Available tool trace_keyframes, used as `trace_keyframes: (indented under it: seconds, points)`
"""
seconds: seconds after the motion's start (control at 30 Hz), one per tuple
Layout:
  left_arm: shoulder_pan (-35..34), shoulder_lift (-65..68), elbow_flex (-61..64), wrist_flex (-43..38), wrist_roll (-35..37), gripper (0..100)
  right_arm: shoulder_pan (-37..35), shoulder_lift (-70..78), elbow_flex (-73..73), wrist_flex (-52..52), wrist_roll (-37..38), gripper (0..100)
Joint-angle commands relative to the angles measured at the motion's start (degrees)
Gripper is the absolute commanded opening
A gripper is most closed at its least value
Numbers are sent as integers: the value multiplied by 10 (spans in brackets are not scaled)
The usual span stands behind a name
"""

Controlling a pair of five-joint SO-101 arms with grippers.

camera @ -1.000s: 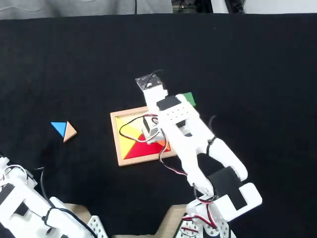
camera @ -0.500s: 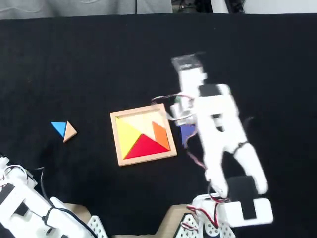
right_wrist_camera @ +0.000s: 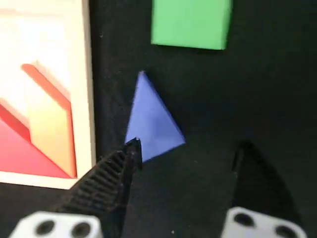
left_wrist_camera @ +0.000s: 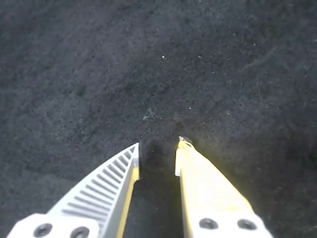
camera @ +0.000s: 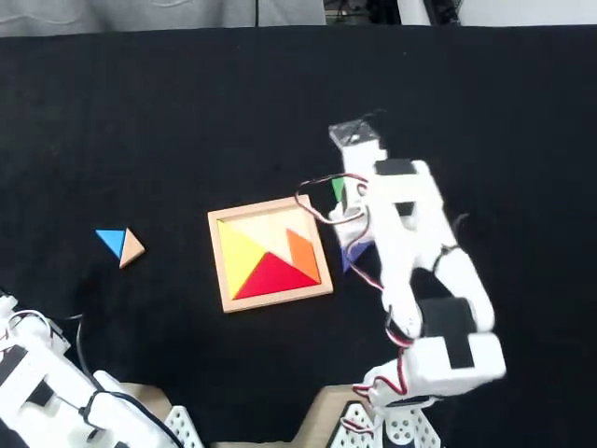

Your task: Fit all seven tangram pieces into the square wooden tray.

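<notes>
1. The blue triangle lies just beside the tray, outside its rim and just ahead of the right gripper, whose jaws are spread wide.
2. The triangle's apex is pointed away towards the green square. The piece is set off-centre, close to the ridged finger.
3. The right arm is judged far nearer. The left gripper is held narrowly parted over bare cloth.
4. Room is left around the triangle on every side except the rim side.
</notes>
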Motion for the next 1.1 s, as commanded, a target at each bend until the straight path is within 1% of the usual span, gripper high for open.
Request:
trace_keyframes:
  seconds: [0.0, 0.23, 0.33, 0.43, 0.77, 0.97, 1.07]
  points:
    - [7, -8, -1, -10, -5, 130, -20, 15, -12, -16, 1, 289]
    - [7, -8, -1, -10, -5, 130, -22, 31, -26, -18, -2, 283]
    - [7, -8, -1, -10, -5, 130, -19, 31, -26, -25, -26, 283]
    - [7, -8, -1, -10, -5, 130, -21, 37, -18, -42, -30, 283]
    - [7, -8, -1, -10, -5, 130, -22, 87, -61, -17, -32, 281]
    - [7, -8, 0, -10, -5, 130, -22, 87, -61, -20, -29, 194]
    - [7, -8, 0, -10, -5, 130, -22, 87, -61, -20, -29, 170]
